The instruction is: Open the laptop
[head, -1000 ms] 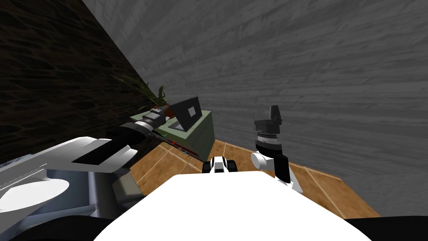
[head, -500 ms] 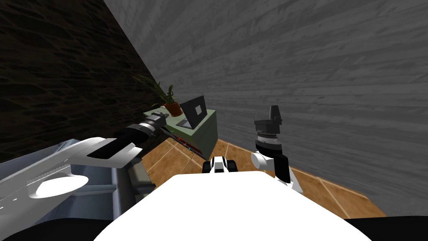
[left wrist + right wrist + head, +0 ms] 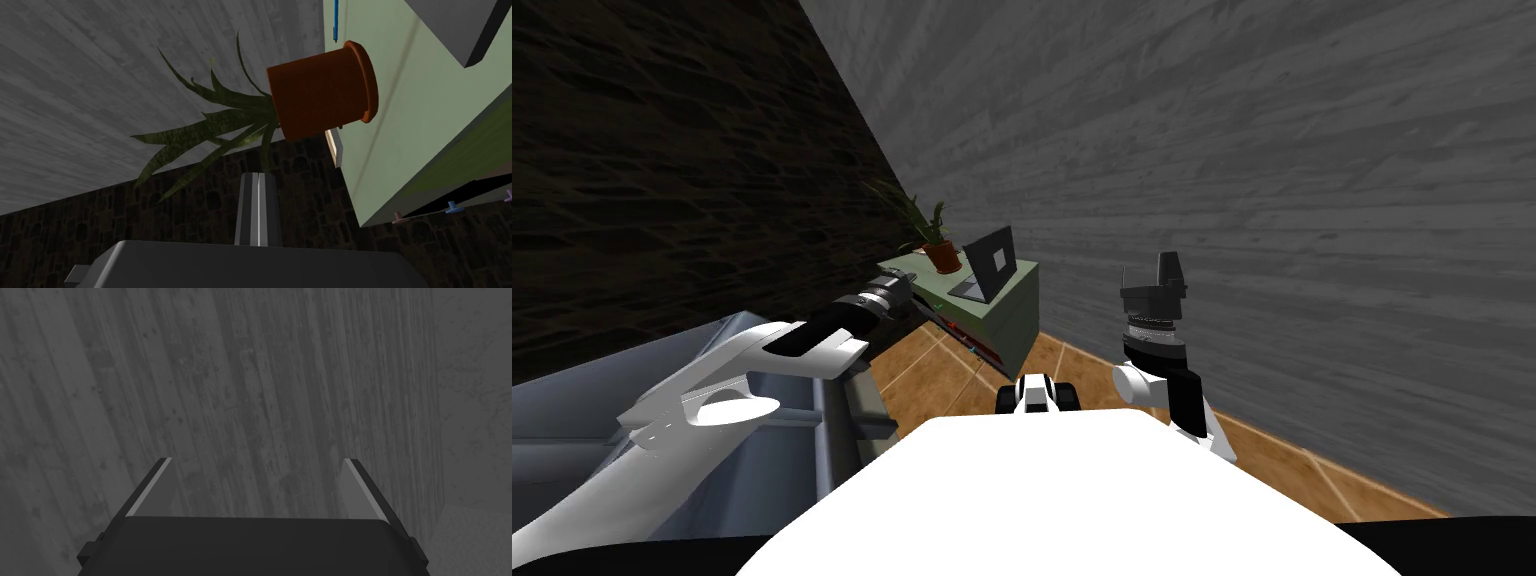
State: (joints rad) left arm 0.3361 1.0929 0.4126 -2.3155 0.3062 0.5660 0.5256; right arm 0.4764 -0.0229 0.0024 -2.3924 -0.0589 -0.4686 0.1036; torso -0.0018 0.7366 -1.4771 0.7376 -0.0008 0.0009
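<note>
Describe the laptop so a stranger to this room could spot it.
Find the corner where the dark stone wall meets the grey plank wall; a pale green cabinet stands there. On top, beside the potted plant, sits the laptop: flat, dark, lid raised.

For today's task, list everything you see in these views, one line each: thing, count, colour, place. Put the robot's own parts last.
laptop: one, dark grey, lid raised, on the cabinet.
cabinet: one, pale green, in the corner of the walls.
plant: one, green leaves in a red-brown pot, on the cabinet beside the laptop.
knobs: at least two, pink and blue, on the cabinet's front.
floor: brown tiles.
grey wall: one, behind the cabinet.
dark wall: one, left of the cabinet.
seat: one, blue-grey, at the robot's left.
left gripper: shut, empty, pointing towards the plant.
right gripper: open, empty, raised on the right.
</note>
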